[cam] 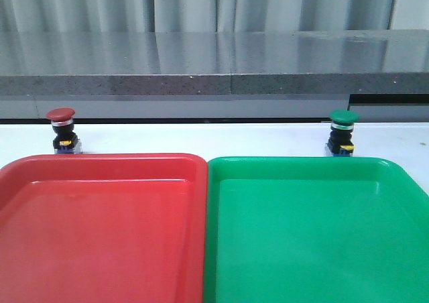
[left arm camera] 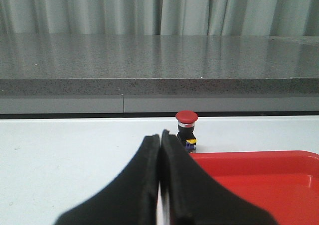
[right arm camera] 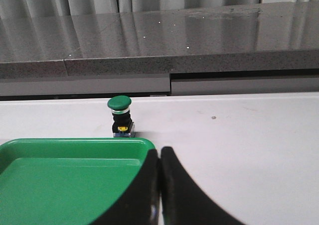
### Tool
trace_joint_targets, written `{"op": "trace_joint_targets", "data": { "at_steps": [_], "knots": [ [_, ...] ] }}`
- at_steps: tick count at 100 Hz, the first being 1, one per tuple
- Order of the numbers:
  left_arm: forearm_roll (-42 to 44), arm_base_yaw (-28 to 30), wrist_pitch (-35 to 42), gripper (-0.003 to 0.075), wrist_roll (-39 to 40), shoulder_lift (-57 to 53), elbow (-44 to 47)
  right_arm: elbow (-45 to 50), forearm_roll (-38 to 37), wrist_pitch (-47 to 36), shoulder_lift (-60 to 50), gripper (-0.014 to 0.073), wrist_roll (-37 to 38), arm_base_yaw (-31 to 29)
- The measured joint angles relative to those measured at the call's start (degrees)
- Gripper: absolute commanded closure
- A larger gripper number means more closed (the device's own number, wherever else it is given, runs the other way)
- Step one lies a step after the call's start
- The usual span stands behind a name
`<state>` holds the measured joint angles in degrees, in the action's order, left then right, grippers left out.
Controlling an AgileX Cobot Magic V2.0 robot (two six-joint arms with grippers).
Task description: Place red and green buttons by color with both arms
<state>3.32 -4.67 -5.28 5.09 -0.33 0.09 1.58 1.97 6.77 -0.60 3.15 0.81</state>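
The red button [cam: 62,130] stands upright on the white table just behind the red tray [cam: 100,236]. The green button [cam: 342,133] stands upright just behind the green tray [cam: 322,236]. Neither arm shows in the front view. In the left wrist view my left gripper [left arm camera: 160,135] is shut and empty, short of the red button [left arm camera: 187,129] and beside the red tray's corner [left arm camera: 279,180]. In the right wrist view my right gripper [right arm camera: 160,151] is shut and empty, by the green tray's corner [right arm camera: 60,180], with the green button [right arm camera: 121,115] farther off.
The two trays sit side by side and fill the near part of the table. A grey speckled ledge [cam: 214,62] runs along the back behind the buttons, with grey curtains above it.
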Motion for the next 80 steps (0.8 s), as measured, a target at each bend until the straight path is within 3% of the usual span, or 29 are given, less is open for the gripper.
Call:
{"op": "trace_joint_targets", "data": {
  "at_steps": [43, 59, 80],
  "knots": [
    [-2.22, 0.00, -0.12, 0.0739, 0.00, 0.00, 0.00, 0.00, 0.00, 0.00, 0.00, 0.0661, 0.00, 0.00],
    [-3.32, 0.00, -4.66, 0.0739, 0.00, 0.00, -0.67, 0.00, 0.00, 0.00, 0.00, 0.0661, 0.00, 0.00],
    [-6.04, 0.00, -10.26, 0.0739, 0.00, 8.00, -10.29, 0.00, 0.00, 0.00, 0.00, 0.0661, 0.00, 0.00]
  ]
}}
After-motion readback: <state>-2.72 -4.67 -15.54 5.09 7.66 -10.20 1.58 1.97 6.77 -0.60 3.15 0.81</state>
